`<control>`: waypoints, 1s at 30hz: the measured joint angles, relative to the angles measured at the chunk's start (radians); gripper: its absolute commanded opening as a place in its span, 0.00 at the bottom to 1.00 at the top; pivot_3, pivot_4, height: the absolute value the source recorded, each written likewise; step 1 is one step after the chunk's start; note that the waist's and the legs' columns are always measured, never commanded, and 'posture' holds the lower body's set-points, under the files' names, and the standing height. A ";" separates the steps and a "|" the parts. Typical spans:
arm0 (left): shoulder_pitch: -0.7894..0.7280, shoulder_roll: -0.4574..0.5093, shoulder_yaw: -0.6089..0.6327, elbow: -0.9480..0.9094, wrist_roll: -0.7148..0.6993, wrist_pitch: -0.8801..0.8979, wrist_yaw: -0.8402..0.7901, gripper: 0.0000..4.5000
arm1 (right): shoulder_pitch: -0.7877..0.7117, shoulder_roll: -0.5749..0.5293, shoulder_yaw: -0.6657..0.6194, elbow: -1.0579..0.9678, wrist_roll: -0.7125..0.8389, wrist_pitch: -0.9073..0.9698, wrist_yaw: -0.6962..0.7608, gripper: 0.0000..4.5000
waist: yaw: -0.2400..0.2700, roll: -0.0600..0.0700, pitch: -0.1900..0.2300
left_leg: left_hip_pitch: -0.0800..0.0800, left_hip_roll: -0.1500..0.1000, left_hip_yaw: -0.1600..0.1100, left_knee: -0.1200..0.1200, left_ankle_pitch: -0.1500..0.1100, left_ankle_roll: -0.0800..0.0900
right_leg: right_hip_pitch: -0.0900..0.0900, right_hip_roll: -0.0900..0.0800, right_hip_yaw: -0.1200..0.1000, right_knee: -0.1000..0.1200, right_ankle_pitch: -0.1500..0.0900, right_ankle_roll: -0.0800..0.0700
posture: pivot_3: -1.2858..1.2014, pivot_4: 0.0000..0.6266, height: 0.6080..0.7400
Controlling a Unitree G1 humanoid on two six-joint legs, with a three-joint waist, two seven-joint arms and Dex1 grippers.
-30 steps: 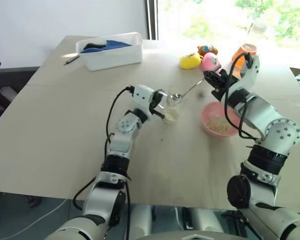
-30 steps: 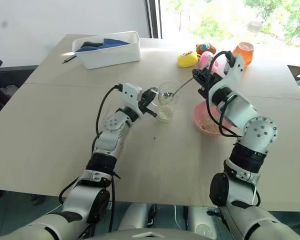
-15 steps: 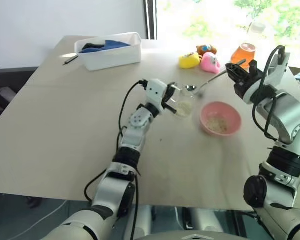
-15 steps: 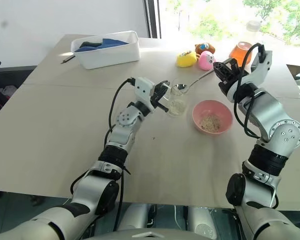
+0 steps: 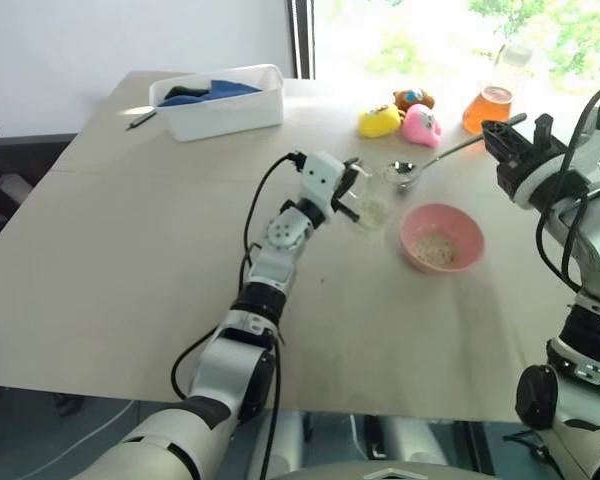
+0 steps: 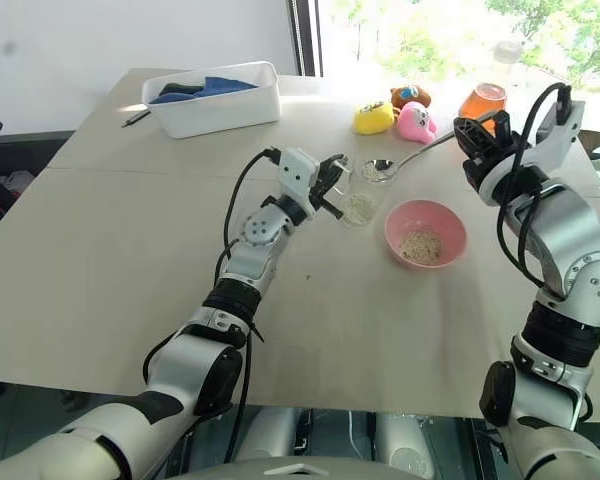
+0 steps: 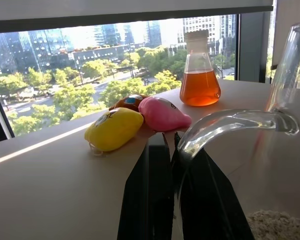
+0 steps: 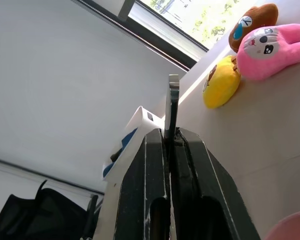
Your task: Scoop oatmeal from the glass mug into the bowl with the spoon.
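My left gripper [image 5: 351, 190] is shut on the handle of the glass mug [image 5: 373, 207], holding it just above the table. Oatmeal [image 7: 276, 224] lies in the mug's bottom. The spoon [image 5: 432, 160] hangs in the air with its small bowl just past the mug's rim, on the side of the pink bowl [image 5: 466, 228]. My right gripper [image 5: 499, 140] is shut on the end of its handle [image 8: 172, 107]. I cannot tell whether the spoon carries oats. More oatmeal [image 5: 435, 249] lies in the pink bowl, right of the mug.
A white tub [image 5: 220, 108] with blue cloth stands at the far left. Yellow, pink and brown soft toys [image 5: 401, 117] and an orange-filled flask [image 5: 490, 104] sit at the table's far edge. A pen [image 5: 143, 120] lies left of the tub.
The spoon has come out of the mug and travelled right and up with my right gripper. My left gripper has carried the mug to the right and slightly up.
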 measured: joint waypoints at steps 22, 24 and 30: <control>0.083 0.054 0.020 -0.046 -0.011 0.008 -0.022 0.01 | 0.315 -0.250 -0.041 -0.014 0.111 -0.070 0.128 0.00 | 0.002 0.000 0.000 | 0.000 0.001 0.002 0.000 0.000 0.000 | 0.000 0.000 0.002 0.000 0.001 0.001 | 0.52 0.24 1.00; 0.087 0.059 0.032 -0.049 -0.015 0.011 -0.022 0.01 | 0.333 -0.273 -0.026 -0.001 0.073 -0.055 0.162 0.00 | 0.001 0.000 0.000 | 0.001 0.000 0.003 0.000 0.000 0.001 | 0.000 0.001 0.003 0.000 0.001 0.002 | 0.52 0.24 1.00; 0.118 0.060 0.042 -0.081 -0.035 0.023 -0.023 0.01 | 0.337 -0.429 0.125 -0.023 -0.293 -0.016 0.375 0.00 | 0.002 0.000 0.000 | 0.002 0.001 0.004 0.000 0.000 0.001 | 0.000 0.003 0.003 -0.001 0.001 0.003 | 0.52 0.24 1.00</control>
